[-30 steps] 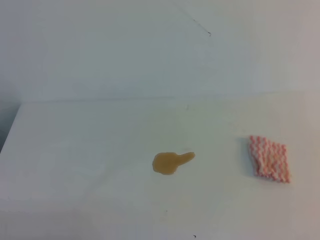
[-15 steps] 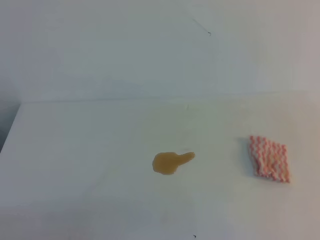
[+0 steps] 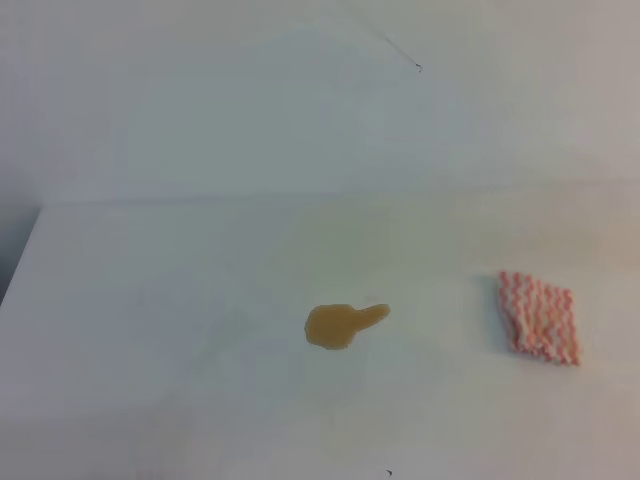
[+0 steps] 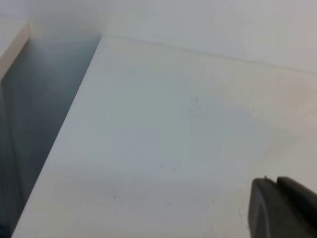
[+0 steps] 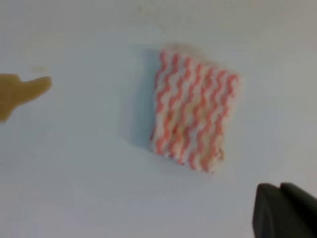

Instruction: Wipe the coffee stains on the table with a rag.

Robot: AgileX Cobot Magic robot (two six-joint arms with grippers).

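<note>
The table (image 3: 150, 300) lies flat and open, and only two low things sit on it: the stain (image 3: 343, 325) near the middle and the rag (image 3: 539, 317) well apart to its right, bare white top between them. Neither rises enough to block a pass above; both are open from every side, with bare surface all round each. A white wall (image 3: 300, 100) stands along the far edge and bounds reach that way. On the left the top ends at an edge with a dark gap (image 4: 34, 124) beyond it. In the right wrist view the rag (image 5: 194, 114) lies clear of the stain's tail (image 5: 29, 89).
</note>
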